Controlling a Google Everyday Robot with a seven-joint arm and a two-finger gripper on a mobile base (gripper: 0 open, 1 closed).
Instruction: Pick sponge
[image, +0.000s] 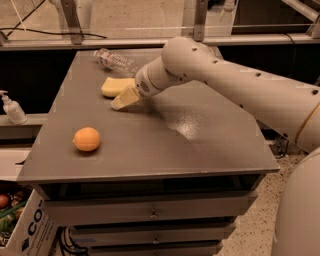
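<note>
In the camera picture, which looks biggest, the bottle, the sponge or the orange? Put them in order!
1. bottle, the longest.
2. sponge and orange look close; the orange sits nearer the camera, so I won't rank them.
The gripper is right by the sponge.

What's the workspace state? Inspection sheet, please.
Surface: grey matte tabletop, drawers beneath.
Job's things: pale yellow soft sponge lying flat toward the far edge, not lifted.
Clutter: round orange fruit front left; clear plastic bottle lying at the far edge.
Grippers: gripper low at the sponge's near-right side; contact unclear.
Cables: thin dark cable beyond the tabletop's far edge.
Surroundings: white pump bottle left of the tabletop; cardboard box lower left.
</note>
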